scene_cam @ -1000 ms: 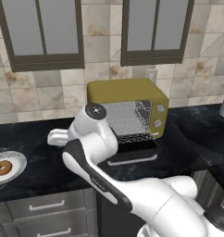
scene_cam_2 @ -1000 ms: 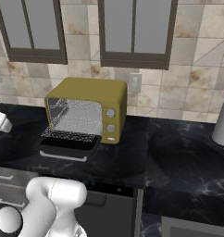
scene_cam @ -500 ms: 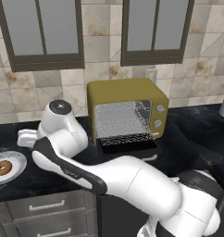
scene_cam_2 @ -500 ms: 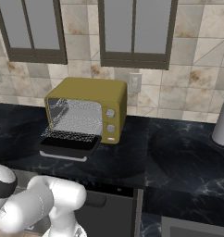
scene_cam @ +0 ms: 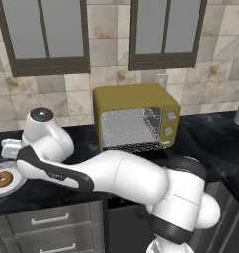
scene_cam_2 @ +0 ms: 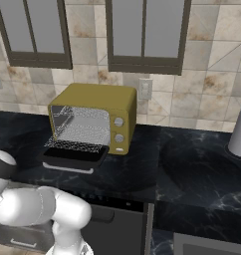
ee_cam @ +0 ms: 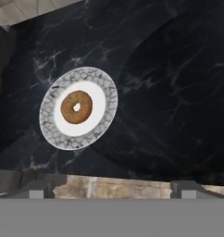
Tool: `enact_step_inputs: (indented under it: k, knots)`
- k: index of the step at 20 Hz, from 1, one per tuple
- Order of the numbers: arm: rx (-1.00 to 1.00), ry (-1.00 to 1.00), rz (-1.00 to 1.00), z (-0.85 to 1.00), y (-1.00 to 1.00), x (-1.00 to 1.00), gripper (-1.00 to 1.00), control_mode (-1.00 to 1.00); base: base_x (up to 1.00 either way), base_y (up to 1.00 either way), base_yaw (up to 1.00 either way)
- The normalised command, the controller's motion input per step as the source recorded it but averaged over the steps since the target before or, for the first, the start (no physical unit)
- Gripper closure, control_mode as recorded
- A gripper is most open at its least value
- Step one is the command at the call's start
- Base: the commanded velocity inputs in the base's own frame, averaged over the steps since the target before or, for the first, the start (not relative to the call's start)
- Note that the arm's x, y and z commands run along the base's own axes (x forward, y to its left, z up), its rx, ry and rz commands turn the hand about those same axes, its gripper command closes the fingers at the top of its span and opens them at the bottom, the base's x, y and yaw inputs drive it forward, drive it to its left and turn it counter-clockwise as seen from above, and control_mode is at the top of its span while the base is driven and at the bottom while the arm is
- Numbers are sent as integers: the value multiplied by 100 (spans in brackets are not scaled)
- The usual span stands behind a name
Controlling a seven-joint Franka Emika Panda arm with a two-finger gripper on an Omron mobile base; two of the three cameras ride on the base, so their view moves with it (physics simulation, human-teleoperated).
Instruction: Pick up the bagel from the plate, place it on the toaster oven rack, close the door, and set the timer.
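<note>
The bagel, a golden-brown ring, lies in the middle of the white plate with a grey patterned rim, on the black counter. My gripper hangs well above them, open wide and holding nothing, with the plate ahead and to the left between its fingertips. From the left base view the bagel and plate sit at the far left, under my reaching arm. The olive toaster oven stands with its door folded down and the wire rack showing inside.
The oven's pale knobs are on its right front. A tall grey canister stands on the counter at far right. Grey-paned wall cabinets hang above. Drawers sit below the counter edge.
My arm has swung left from in front of the oven to above the plate. The gripper has stayed open. Bagel, plate and oven have not moved.
</note>
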Motion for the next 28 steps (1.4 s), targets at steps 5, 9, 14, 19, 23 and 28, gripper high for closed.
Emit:
enact_step_inputs:
  k: [5, 9, 14, 19, 23, 28]
  knots:
    - [0, 3, 0, -31, 19, 37, -100, -100, 0, 0, 0]
    - [0, 8, 0, -32, 23, 42, -100, -100, 0, 0, 0]
    - [0, 8, 1, -33, 37, 28, -100, -100, 0, 0, 0]
    - [0, 4, 2, -26, 39, 17, -100, -100, 0, 0, 0]
    - [0, 2, 0, -12, 30, 16, -100, -100, 0, 0, 0]
    - [0, 4, 0, -24, 21, 12, -100, -100, 0, 0, 0]
